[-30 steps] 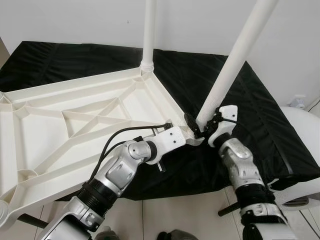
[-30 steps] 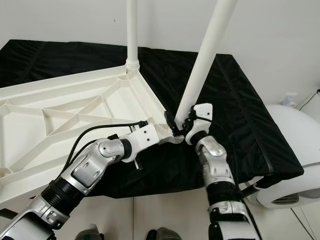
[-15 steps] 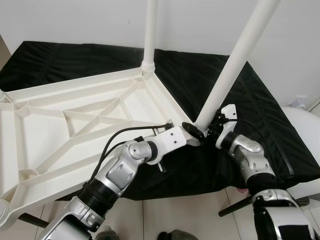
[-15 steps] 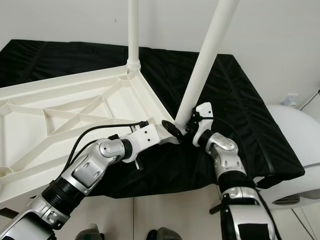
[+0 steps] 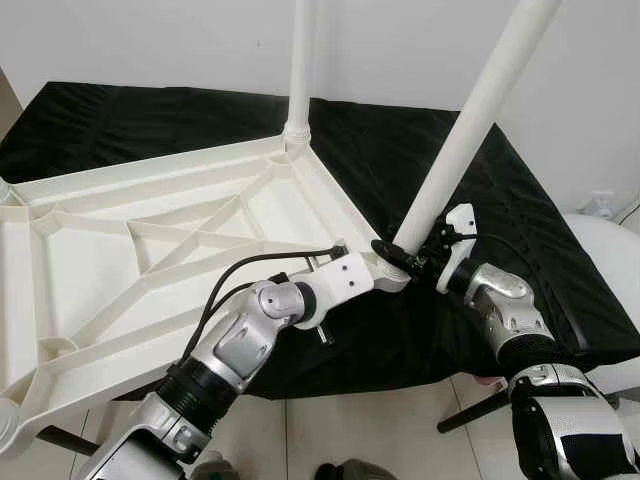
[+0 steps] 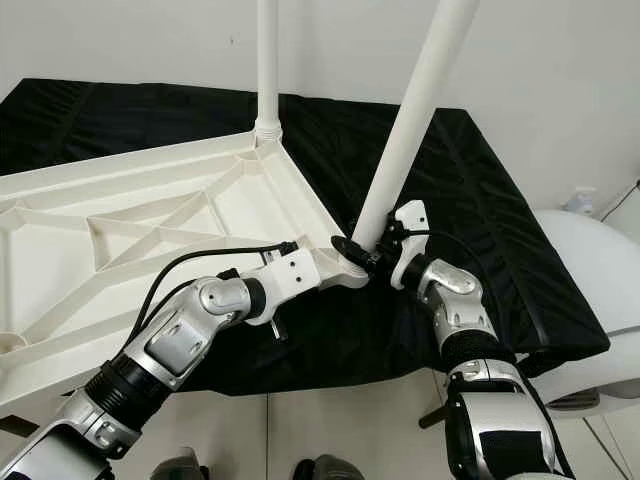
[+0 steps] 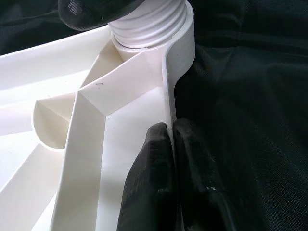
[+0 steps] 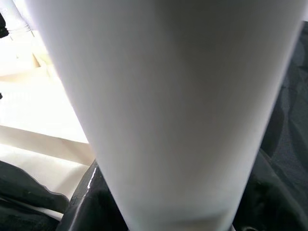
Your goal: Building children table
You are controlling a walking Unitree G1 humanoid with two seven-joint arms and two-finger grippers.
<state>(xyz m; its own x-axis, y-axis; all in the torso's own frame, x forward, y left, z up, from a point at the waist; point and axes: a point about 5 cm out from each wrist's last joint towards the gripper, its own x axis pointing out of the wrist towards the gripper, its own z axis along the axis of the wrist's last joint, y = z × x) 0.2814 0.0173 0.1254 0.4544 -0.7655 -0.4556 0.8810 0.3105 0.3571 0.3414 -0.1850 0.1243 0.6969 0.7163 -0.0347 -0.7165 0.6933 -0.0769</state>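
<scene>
Now the right gripper, jaws clamped round the base of the near leg, has rolled its wrist outward (likely screwing it in), while the left gripper stays pinched on the upturned table's rim.

The upturned table top looks like moulded white plastic, smooth and faintly satin, with ribbed webbing. The leg between the right gripper's jaws is smooth matt white plastic. Beneath lies black cloth, matt and creased. The left gripper's fingers look like black, slightly grainy rubber.
</scene>
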